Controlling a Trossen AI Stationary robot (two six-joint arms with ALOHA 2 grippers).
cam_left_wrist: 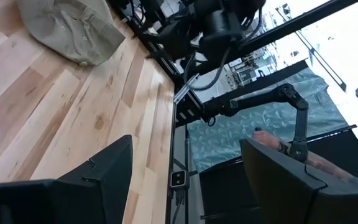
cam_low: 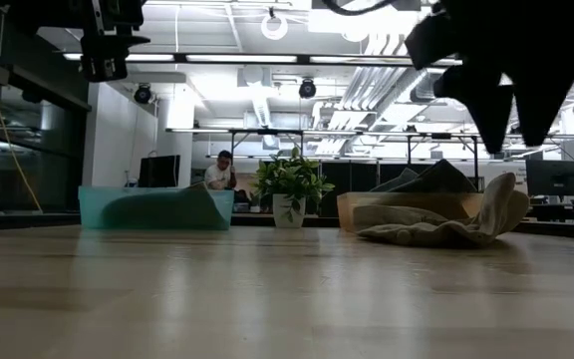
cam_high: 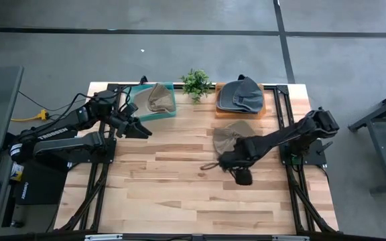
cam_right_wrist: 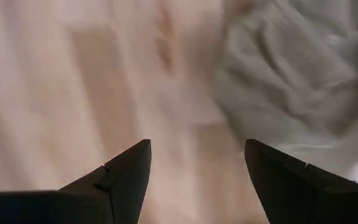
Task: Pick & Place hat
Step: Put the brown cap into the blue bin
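A crumpled khaki hat [cam_high: 232, 136] lies on the table right of centre; it also shows in the low view [cam_low: 446, 227] and the left wrist view [cam_left_wrist: 67, 28]. My right gripper [cam_high: 225, 162] hangs open well above the table at the hat's near edge, and the hat [cam_right_wrist: 291, 81] lies ahead of its fingers [cam_right_wrist: 197, 143]. In the low view the right gripper's fingers [cam_low: 516, 120] are clear of the cloth. My left gripper [cam_high: 139, 129] waits open above the table beside a teal bin [cam_high: 154, 100], with its fingers [cam_left_wrist: 185, 140] spread.
The teal bin at the far left holds a tan hat [cam_high: 158, 98]. An orange tray [cam_high: 218, 107] at the far edge holds a grey hat [cam_high: 241, 95]. A small potted plant [cam_high: 195, 82] stands between them. Bare wood spans the table's near half [cam_high: 179, 194]. A person [cam_low: 220, 172] sits far behind.
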